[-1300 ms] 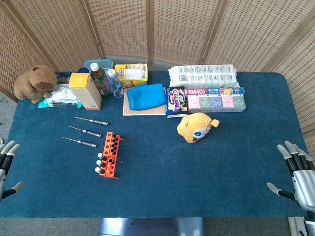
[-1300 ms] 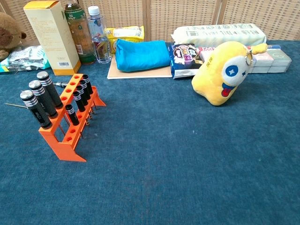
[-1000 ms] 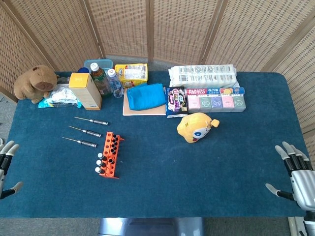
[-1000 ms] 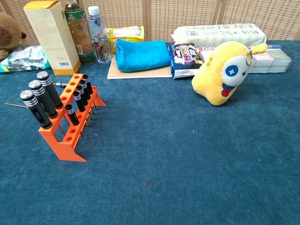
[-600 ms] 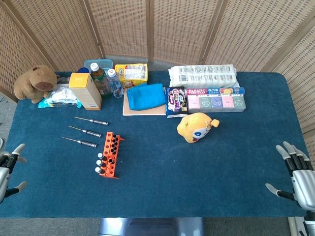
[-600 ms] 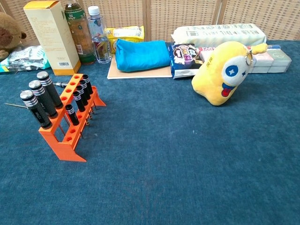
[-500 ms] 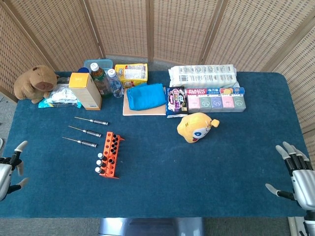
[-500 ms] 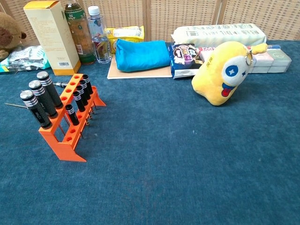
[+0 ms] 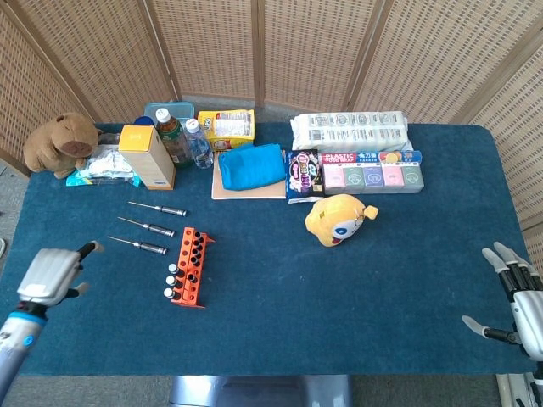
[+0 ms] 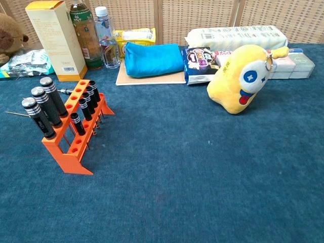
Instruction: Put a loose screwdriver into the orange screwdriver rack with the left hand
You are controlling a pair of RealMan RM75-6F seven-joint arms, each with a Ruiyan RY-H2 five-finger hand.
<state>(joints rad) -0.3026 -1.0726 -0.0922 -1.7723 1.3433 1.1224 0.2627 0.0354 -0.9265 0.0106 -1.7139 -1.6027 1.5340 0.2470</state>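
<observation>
Head view, screwdrivers (image 9: 142,246) beside rack (image 9: 189,267)

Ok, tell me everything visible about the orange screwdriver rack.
The orange screwdriver rack looks like moulded plastic: a sloped top drilled with two rows of round holes, on splayed feet. It stands upright on the blue tablecloth, right of three loose screwdrivers. Several black-handled drivers sit in it; other holes are empty. No hand touches it.
</observation>
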